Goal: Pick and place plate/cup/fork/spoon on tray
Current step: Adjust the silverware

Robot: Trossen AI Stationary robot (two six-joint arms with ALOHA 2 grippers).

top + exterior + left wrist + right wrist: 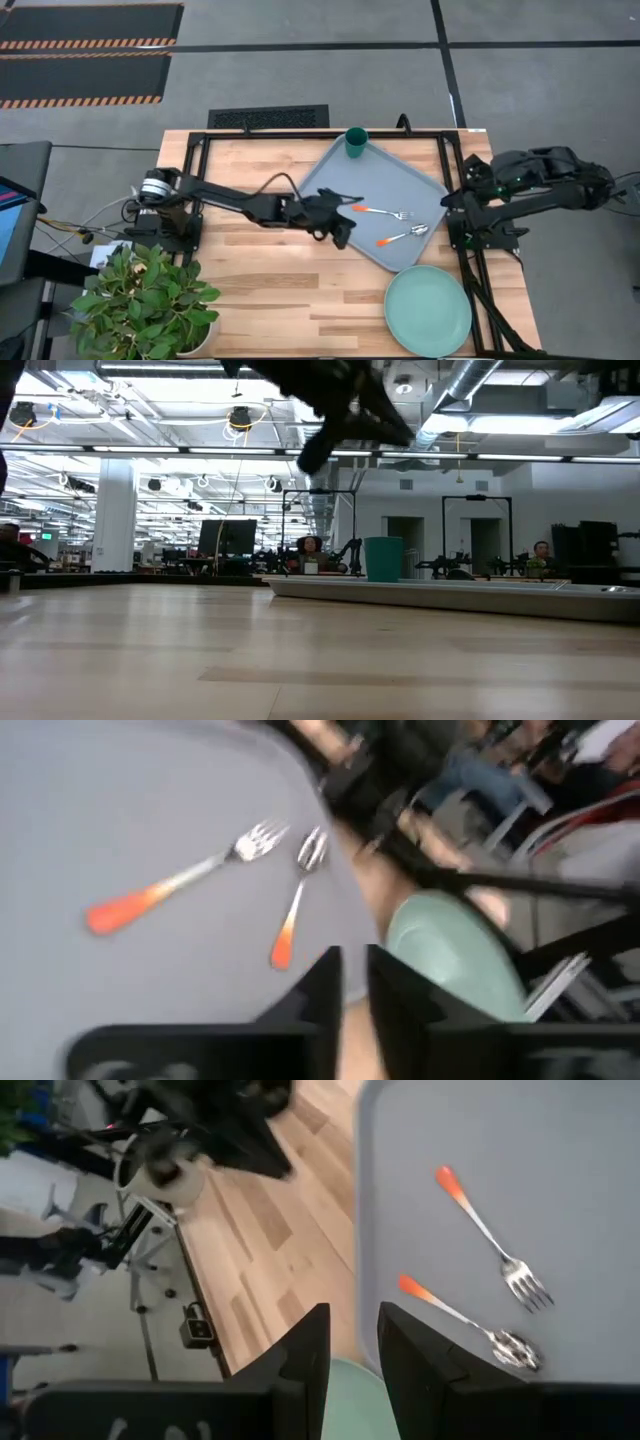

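Note:
The light blue-grey tray (340, 178) lies turned at an angle on the wooden table. The dark green cup (356, 142) stands upright in its far corner. The orange-handled fork (384, 212) and spoon (404, 237) lie flat on the tray's floor, side by side. The pale mint plate (428, 311) rests on the table by the tray's near corner. My left gripper (345, 234) hovers above the tray's left rim, fingers nearly together with nothing between them (354, 990). My right gripper (458, 198) is drawn back at the table's right edge, open and empty (355, 1350).
A potted plant (148, 298) stands at the table's near left corner. Black frame rails (300, 133) run along the far edge and both sides. Bare wood (280, 290) lies between plant and plate. People sit in the room beyond (310, 548).

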